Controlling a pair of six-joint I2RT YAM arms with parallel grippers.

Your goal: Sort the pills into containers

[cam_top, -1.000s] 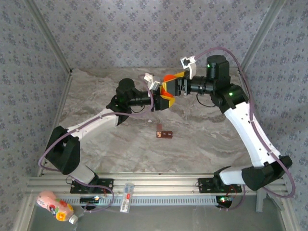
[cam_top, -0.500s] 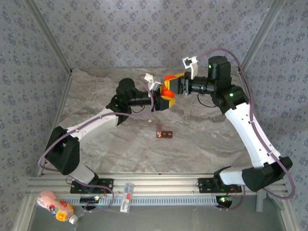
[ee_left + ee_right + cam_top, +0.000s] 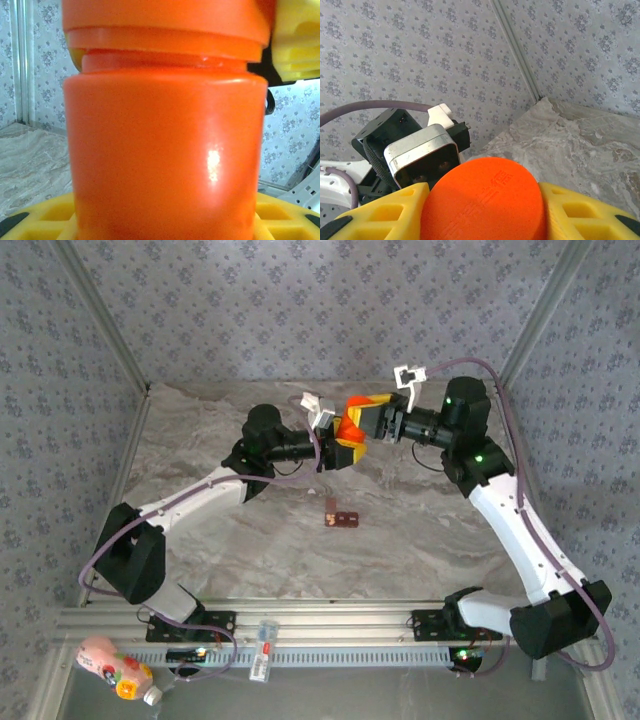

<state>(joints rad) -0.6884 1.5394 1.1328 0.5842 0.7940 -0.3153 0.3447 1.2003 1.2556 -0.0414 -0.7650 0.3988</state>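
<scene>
An orange bottle hangs in mid-air between both arms, above the back of the marble table. My left gripper is shut on the bottle's body, with its yellow fingers at the base. My right gripper is shut on the orange cap, a yellow finger on each side. A thin gap shows between the cap and the body. The opaque wall hides the contents. The containers, a small reddish-brown strip, lie on the table below.
Patterned walls and metal frame posts close in the table. The aluminium rail runs along the near edge. A small white vial lies on it, and a pink and orange bottle sits at the bottom left.
My right arm's wrist has swung to the right and turned, and its fingers have closed on the cap. The left arm and the bottle have stayed in place.
</scene>
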